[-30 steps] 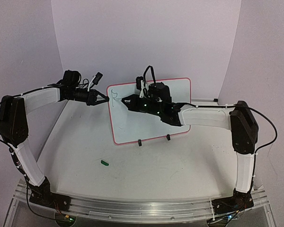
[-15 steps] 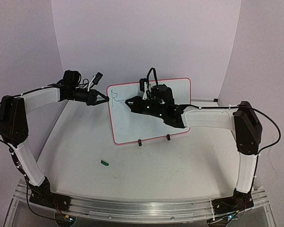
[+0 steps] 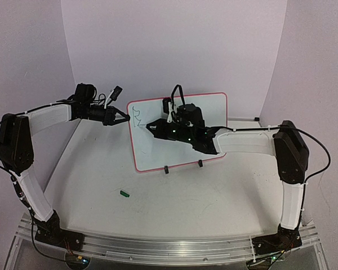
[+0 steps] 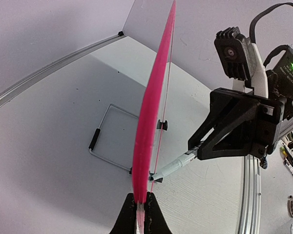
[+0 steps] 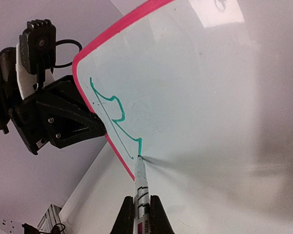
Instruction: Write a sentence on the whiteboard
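The whiteboard (image 3: 174, 152), glossy white with a red-pink rim and two black clip feet, stands upright at the table's middle. My left gripper (image 3: 125, 118) is shut on its left rim; the left wrist view shows the rim (image 4: 151, 122) edge-on between the jaws. My right gripper (image 3: 148, 125) is shut on a white marker (image 5: 141, 183) whose tip touches the board (image 5: 210, 97) at the end of a green line (image 5: 118, 117) near the upper left corner. The marker also shows in the left wrist view (image 4: 173, 167).
A small green marker cap (image 3: 124, 193) lies on the table in front of the board. A wire stand (image 4: 105, 141) props the board from behind. Purple walls close in the back and sides.
The right gripper has moved the marker on the board near its upper left corner, lengthening the green line. The left gripper has not moved.
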You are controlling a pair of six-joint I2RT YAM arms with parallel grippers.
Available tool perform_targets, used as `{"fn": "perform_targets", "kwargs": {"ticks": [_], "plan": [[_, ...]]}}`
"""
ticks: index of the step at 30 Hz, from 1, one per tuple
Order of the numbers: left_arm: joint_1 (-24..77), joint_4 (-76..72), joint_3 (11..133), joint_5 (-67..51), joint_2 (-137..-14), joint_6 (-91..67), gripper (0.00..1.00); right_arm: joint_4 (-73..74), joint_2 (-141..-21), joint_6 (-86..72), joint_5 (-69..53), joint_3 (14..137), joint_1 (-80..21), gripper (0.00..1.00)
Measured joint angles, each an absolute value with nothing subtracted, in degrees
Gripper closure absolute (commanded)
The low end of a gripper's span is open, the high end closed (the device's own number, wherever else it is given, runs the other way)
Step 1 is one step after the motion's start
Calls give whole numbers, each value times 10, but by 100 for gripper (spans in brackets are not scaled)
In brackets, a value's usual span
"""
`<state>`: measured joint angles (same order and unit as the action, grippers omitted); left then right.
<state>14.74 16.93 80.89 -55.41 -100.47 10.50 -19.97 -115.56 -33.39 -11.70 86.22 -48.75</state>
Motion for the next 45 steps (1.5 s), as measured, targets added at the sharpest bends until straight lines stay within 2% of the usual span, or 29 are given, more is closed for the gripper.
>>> {"fn": "perform_targets", "kwargs": {"ticks": [23, 37, 45], "plan": [[149, 170, 809, -554, -1003, 105, 100, -194, -1171, -337, -147, 887, -492, 100], [150, 171, 809, -553, -1001, 105, 100, -152, -1055, -300, -175, 846, -492, 100], [151, 171, 809, -553, -1001, 105, 100, -102, -1049, -270, -198, 856, -484, 100]]}}
